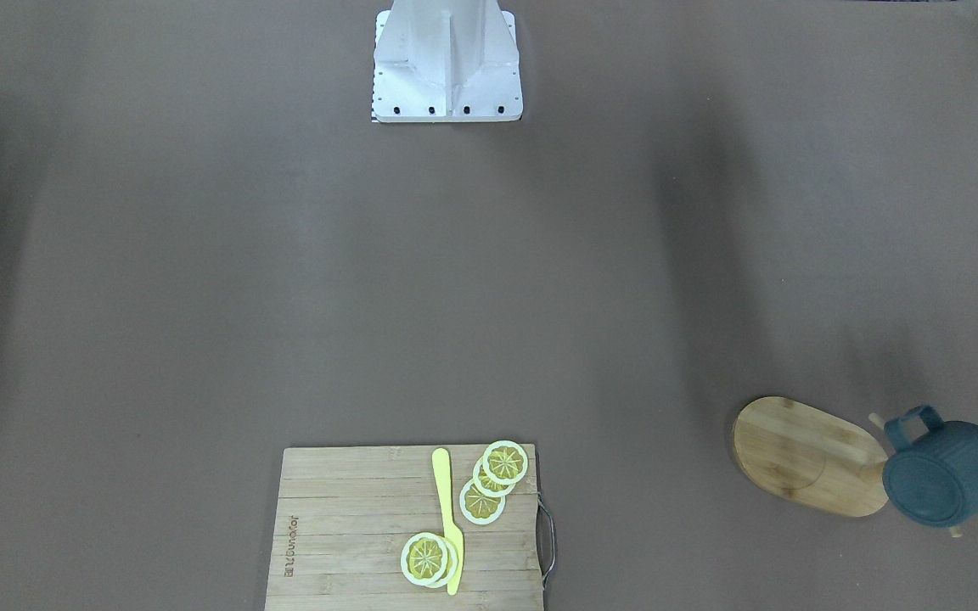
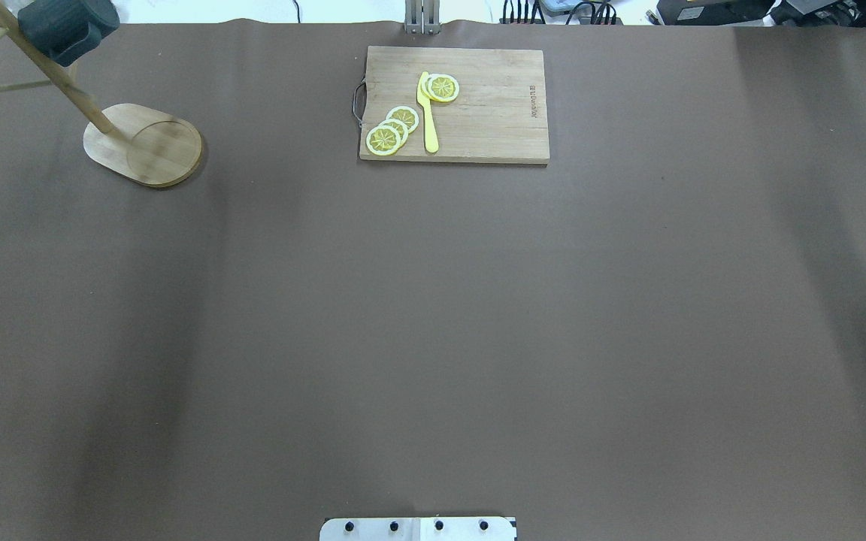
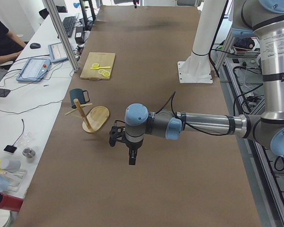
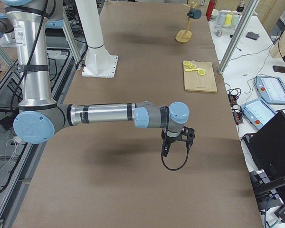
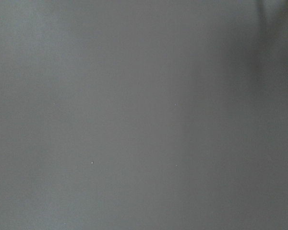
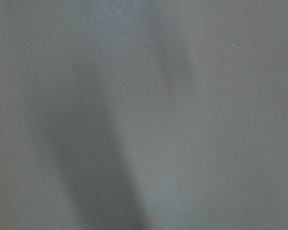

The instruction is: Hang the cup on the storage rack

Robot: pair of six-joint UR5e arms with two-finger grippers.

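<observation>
The cup [image 1: 947, 475] is off the table [image 1: 489, 297] and up on the storage rack [image 1: 803, 454], which stands near the far left corner of the table, well away from the robot's base. The mug lies on its side high against the post, its handle toward an upper peg. I judge that the handle is what carries it, though the peg passing through the loop is too small to make out. The oval base sits flat and spreads toward the table's middle, which keeps the tree steady under the weight hung on one side.

The left gripper [image 3: 132, 158] hangs above bare table nearer the robot's edge, well apart from the rack and pointing down. The right gripper [image 4: 165, 150] does the same toward the right end. Both show only in the side views, so I cannot tell whether their fingers are open or closed; nothing is seen in either. Each wrist camera shows only plain brown covering, which fits arms drawn clear so that nothing can knock the rack.

At the middle of the far edge lies a cutting board [image 1: 353, 526] with lemon slices [image 1: 505, 462] and a yellow knife [image 1: 448, 518], well apart from the rack and no part of this job. By how things lie, the hanging looks done.
</observation>
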